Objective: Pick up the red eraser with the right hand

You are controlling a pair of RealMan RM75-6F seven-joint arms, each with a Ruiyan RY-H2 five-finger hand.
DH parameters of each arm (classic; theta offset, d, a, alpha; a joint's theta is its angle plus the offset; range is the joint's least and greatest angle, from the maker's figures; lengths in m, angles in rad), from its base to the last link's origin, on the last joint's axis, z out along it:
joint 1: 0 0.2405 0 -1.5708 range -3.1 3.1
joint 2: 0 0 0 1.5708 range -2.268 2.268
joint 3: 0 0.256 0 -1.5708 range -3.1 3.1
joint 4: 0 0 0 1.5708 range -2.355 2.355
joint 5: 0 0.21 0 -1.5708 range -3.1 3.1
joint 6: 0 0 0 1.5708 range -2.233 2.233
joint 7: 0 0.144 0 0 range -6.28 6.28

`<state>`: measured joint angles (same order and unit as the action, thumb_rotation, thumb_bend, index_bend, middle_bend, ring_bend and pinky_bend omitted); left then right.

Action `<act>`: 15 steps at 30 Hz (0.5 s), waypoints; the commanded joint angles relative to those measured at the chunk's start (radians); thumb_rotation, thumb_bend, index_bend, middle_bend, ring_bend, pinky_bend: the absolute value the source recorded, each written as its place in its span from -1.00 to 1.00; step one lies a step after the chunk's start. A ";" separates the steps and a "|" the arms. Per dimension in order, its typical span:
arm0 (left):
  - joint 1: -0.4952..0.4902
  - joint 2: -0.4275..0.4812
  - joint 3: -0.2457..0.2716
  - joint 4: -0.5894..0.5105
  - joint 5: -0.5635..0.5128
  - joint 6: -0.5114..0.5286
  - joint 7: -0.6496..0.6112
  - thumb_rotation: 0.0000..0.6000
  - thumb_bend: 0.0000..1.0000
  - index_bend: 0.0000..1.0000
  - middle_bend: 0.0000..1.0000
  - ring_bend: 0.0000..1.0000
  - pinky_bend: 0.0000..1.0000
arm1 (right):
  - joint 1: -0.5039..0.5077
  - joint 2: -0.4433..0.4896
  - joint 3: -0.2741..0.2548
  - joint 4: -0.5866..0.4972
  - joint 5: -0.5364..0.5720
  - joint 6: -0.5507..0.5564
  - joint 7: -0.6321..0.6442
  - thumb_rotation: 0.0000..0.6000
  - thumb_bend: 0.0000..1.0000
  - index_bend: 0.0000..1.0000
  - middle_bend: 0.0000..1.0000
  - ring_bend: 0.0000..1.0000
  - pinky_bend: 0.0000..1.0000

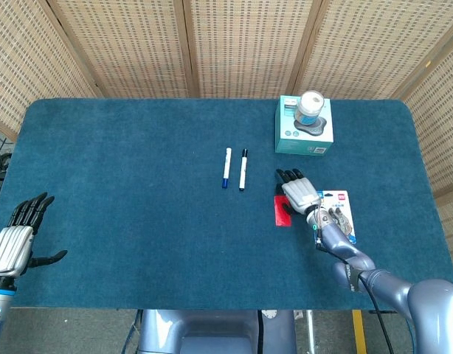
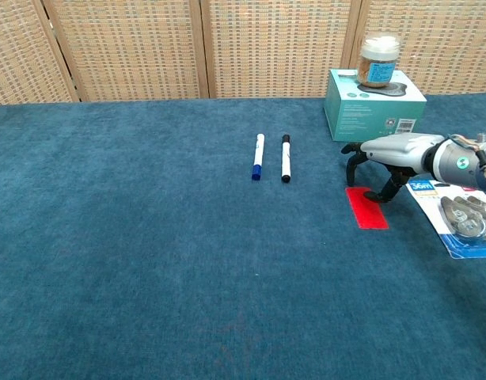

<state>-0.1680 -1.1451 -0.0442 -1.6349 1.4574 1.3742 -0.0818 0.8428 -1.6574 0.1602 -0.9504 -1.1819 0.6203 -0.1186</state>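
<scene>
The red eraser (image 1: 280, 214) (image 2: 368, 211) lies flat on the blue cloth, right of centre. My right hand (image 1: 298, 192) (image 2: 389, 154) hovers low over the eraser's far end, palm down, fingers apart and curved downward. Its fingertips (image 2: 352, 176) reach to about the eraser's far edge; whether they touch it I cannot tell. It holds nothing. My left hand (image 1: 18, 237) rests open at the table's near left edge, seen only in the head view.
Two markers, one blue-capped (image 1: 226, 167) and one black-capped (image 1: 243, 169), lie side by side mid-table. A teal box (image 1: 305, 131) with a jar (image 1: 310, 106) on top stands behind the right hand. A blister pack (image 1: 336, 214) lies just right of the eraser.
</scene>
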 commanded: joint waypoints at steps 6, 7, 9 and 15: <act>0.000 0.000 0.000 0.000 0.000 0.001 0.001 1.00 -0.77 -1.00 -1.00 -1.00 -1.00 | 0.001 0.009 -0.007 -0.021 0.003 -0.005 -0.012 1.00 0.03 -0.23 -1.00 -1.00 -1.00; 0.000 0.000 0.000 0.000 0.000 0.001 0.001 1.00 -0.77 -1.00 -1.00 -1.00 -1.00 | 0.000 0.012 -0.010 -0.027 0.002 -0.004 -0.016 1.00 0.03 -0.20 -1.00 -1.00 -1.00; 0.000 0.000 0.000 0.000 0.000 0.001 0.001 1.00 -0.77 -1.00 -1.00 -1.00 -1.00 | 0.000 0.018 -0.014 -0.038 0.003 -0.006 -0.022 1.00 0.03 -0.14 -1.00 -1.00 -1.00; 0.000 0.000 0.000 -0.001 0.000 0.001 0.001 1.00 -0.77 -1.00 -1.00 -1.00 -1.00 | -0.006 0.051 -0.025 -0.091 0.009 -0.010 -0.036 1.00 0.03 -0.03 -1.00 -1.00 -1.00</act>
<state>-0.1681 -1.1453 -0.0445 -1.6355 1.4574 1.3753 -0.0808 0.8398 -1.6147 0.1390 -1.0304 -1.1751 0.6110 -0.1521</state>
